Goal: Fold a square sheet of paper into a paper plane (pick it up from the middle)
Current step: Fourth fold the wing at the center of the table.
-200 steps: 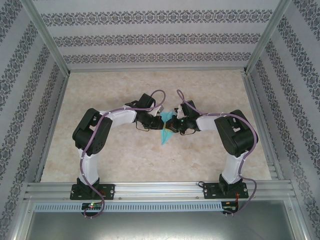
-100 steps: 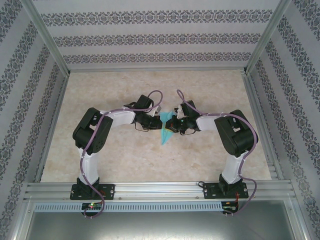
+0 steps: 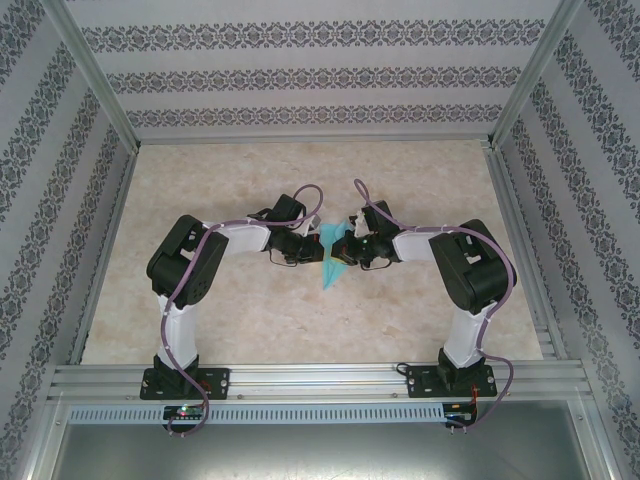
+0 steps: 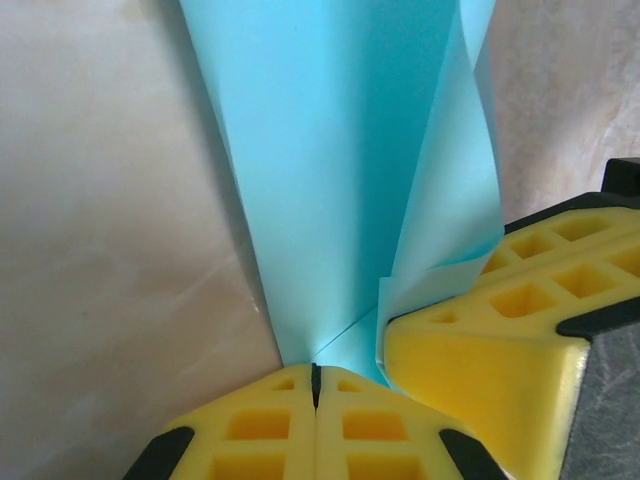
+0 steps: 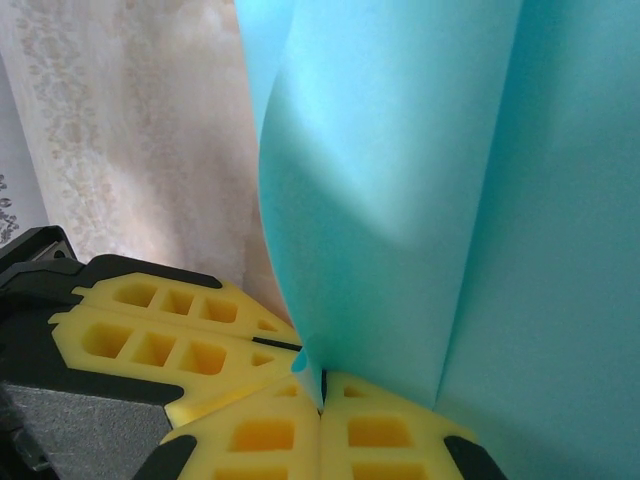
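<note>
Paper plane [image 3: 330,264]: narrow turquoise fold over mid-table [image 3: 240,320], pinched between the 2 grippers, tip toward the arm bases.
Left gripper [image 4: 316,372]: jaws nearly closed, nipping the paper's edge.
Right gripper [image 5: 322,380]: jaws fully closed on the paper, just beside the left.
</note>
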